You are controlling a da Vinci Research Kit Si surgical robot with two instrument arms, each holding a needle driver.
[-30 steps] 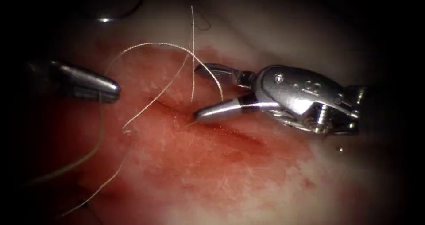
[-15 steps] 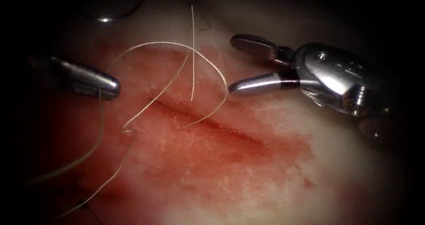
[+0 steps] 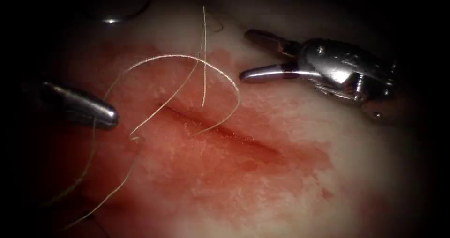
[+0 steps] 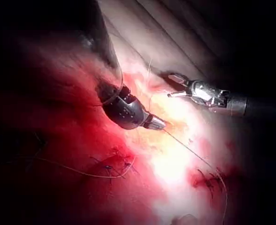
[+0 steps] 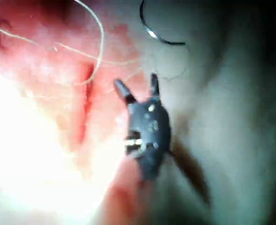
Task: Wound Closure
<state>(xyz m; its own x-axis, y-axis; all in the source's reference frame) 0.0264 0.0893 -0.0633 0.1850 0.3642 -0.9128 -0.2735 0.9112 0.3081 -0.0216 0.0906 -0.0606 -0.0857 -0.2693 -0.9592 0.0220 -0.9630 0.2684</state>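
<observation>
The cut point(image 3: 225, 132) runs slantwise across the red-stained tissue point(image 3: 243, 186). My left tool point(image 3: 107, 117) lies left of the cut, jaws shut on the thread point(image 3: 173, 56). The thread arcs from there over the tissue and drops into the cut. My right tool point(image 3: 245, 54) hovers above the tissue on the cut's right side, jaws open, holding nothing. The curved needle point(image 3: 111, 19) lies free at the upper left, in neither tool and not in the tissue. The left wrist view has the left tool point(image 4: 156, 123) shut with thread trailing off it. The right tool point(image 5: 135, 86) stands open to the right of the needle point(image 5: 153, 36).
Loose thread strands point(image 3: 204, 55) cross the tissue above the cut, and one tail point(image 3: 112, 193) trails to the lower left. Finished stitches point(image 4: 210, 180) and older dark thread ends point(image 4: 114, 166) sit further along the tissue. Red fluid point(image 3: 197, 172) stains the area around the cut.
The right tool lifted off the cut and drew back up and to the right, jaws open. The left tool slid down and left with the thread, lowering the loop slightly.
</observation>
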